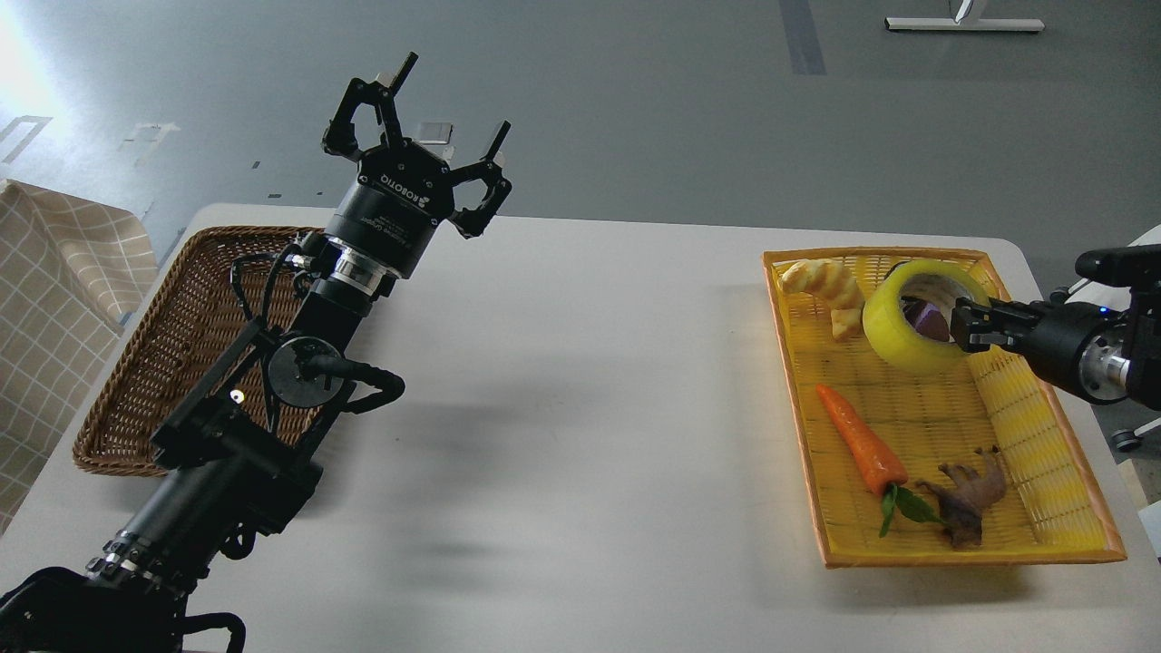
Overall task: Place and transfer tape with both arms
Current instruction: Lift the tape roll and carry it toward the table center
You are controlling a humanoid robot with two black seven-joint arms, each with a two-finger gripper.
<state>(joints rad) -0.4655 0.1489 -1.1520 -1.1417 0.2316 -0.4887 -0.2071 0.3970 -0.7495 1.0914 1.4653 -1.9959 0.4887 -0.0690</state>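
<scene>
The tape (893, 331) is a wide yellow roll with a grey-white core. It hangs lifted above the far part of the yellow tray (807, 426). My right gripper (961, 327) comes in from the right and is shut on the roll's near right wall, one finger inside the core. Through the hole I see a purple block (930, 319). My left gripper (413, 109) is open and empty, raised high above the far left of the table, fingers spread wide.
A brown wicker basket (172, 345) lies at the left under my left arm. In the yellow tray lie a croissant (825, 286), a carrot (857, 440) and a brown root-like piece (966, 494). A white table (580, 408) carries both.
</scene>
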